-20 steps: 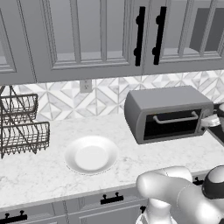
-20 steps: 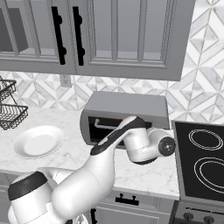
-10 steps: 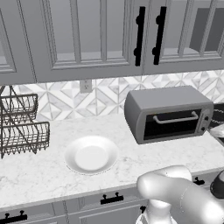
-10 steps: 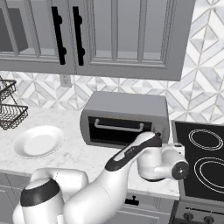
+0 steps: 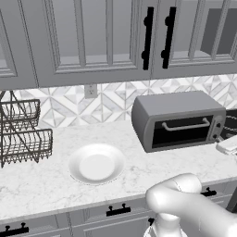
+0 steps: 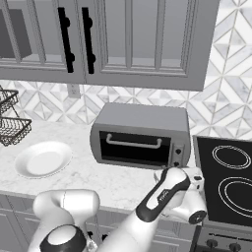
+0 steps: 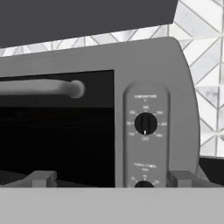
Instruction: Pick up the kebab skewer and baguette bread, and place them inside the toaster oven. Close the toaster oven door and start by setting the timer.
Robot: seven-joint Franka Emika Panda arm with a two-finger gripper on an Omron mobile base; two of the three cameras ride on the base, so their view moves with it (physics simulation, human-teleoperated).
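Right base view: spread gripper (image 7: 111,179) faces toaster oven (image 6: 140,135); white plate (image 6: 43,159) well left, cooktop (image 6: 229,179) right.

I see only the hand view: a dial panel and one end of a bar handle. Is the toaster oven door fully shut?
Observer: Yes. In the right base view the toaster oven door stands upright, flush across the whole front of the toaster oven.
Operator: What stands on the side of the dials?
Observer: A black cooktop, close beside the oven.
Operator: And on the other side?
Observer: A white plate lies on the counter, apart from the oven.
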